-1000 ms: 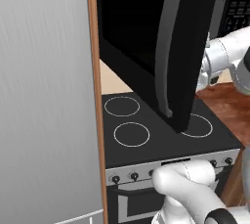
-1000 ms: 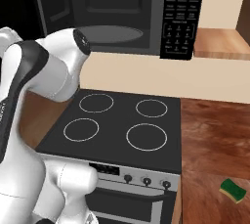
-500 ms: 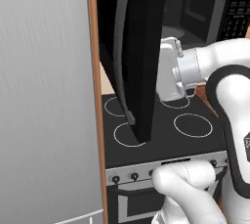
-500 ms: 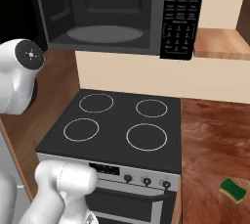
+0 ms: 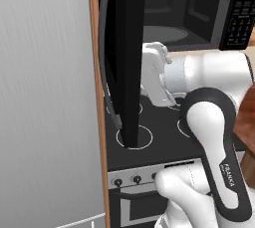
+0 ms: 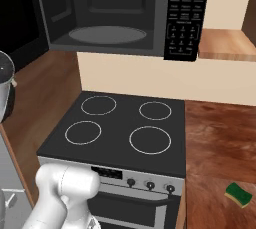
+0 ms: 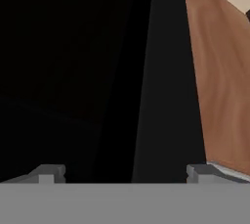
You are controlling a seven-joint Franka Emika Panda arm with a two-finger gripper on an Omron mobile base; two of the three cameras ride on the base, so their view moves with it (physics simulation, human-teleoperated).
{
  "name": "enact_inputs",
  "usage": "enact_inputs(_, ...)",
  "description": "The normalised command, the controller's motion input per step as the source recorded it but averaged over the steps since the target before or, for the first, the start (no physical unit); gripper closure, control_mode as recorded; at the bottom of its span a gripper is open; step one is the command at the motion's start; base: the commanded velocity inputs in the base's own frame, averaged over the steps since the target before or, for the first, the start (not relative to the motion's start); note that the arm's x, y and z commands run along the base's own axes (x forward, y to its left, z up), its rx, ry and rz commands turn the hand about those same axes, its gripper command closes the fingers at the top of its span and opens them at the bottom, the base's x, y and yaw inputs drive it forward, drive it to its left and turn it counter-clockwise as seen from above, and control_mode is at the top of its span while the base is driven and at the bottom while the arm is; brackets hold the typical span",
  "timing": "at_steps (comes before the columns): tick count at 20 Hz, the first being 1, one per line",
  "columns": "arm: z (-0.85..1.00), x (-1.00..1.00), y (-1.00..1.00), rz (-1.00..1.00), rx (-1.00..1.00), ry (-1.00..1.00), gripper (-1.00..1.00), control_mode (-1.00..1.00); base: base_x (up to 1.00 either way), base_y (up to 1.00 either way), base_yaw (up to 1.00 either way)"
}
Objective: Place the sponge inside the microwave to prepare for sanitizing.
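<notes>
while microwave (image 6: 115, 13) gapes, sponge (image 6: 239, 194) near counter edge.

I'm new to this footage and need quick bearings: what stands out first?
The large black microwave gapes open above the black four-ring stove, its grey turntable bare. Its dark door is swung wide, with the white arm just behind it. The small yellow-and-green sponge lies on the wooden counter right of the stove.

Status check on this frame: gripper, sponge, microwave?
Gripper open, empty, at microwave door. Sponge on counter right of stove. Microwave open, turntable bare.
</notes>
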Motion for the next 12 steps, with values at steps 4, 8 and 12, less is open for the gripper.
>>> enact_inputs(4,0.00,0.10,-0.02,-0.17,0.00,0.00,-1.00,-1.00,0.00,0.00,0.00)
enact_inputs(8,0.00,0.00,-0.69,-0.01,0.00,0.03,-1.00,-1.00,0.00,0.00,0.00)
enact_inputs(12,0.03,-0.05,-0.76,0.07,0.00,0.06,-1.00,-1.00,0.00,0.00,0.00)
